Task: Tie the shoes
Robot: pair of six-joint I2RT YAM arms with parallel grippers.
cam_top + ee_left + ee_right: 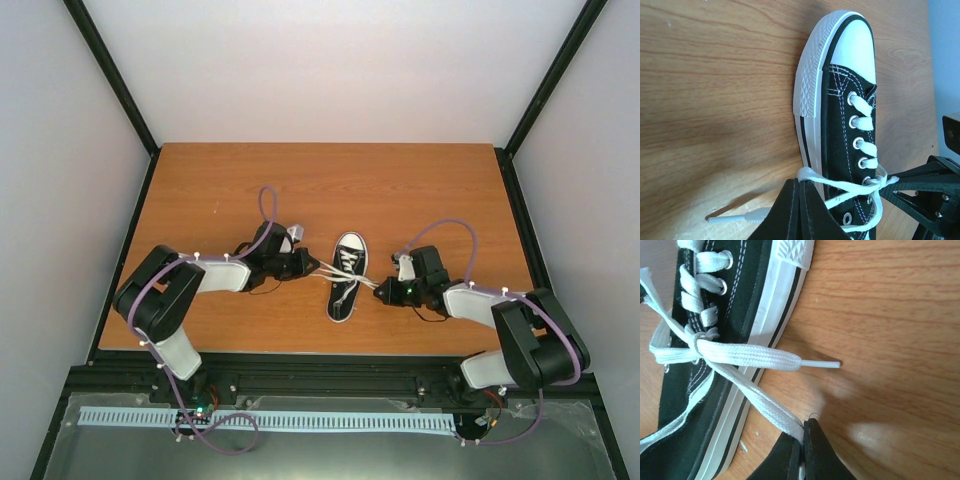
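The shoe (347, 277) sits on the table (250, 190). The left gripper (799, 182) pinches one lace (840, 184) tight. The right gripper (803, 432) pinches the other lace (765, 407) tight too.

Both arms (215, 277) are black and white, with purple cables (265, 203).

Right end effector (803, 432) pinches a white lace (765, 407) (taut) beside the sneaker (752, 270).
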